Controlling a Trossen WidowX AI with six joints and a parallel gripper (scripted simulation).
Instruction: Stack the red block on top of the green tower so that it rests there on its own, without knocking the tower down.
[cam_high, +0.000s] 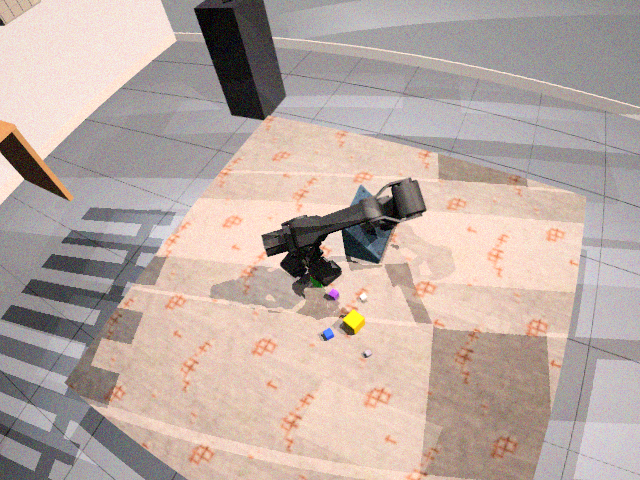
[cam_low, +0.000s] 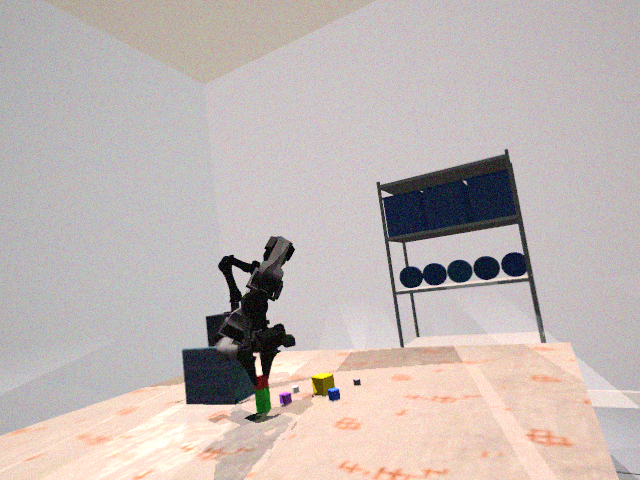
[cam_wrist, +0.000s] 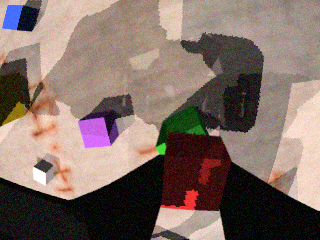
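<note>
Patterned mat (cam_low: 465, 408) — gripper (cam_low: 261, 376) clamped on red block (cam_low: 262, 381), seated atop green tower (cam_low: 262, 399). Advice: square edges, release gently — retreat vertically.
</note>
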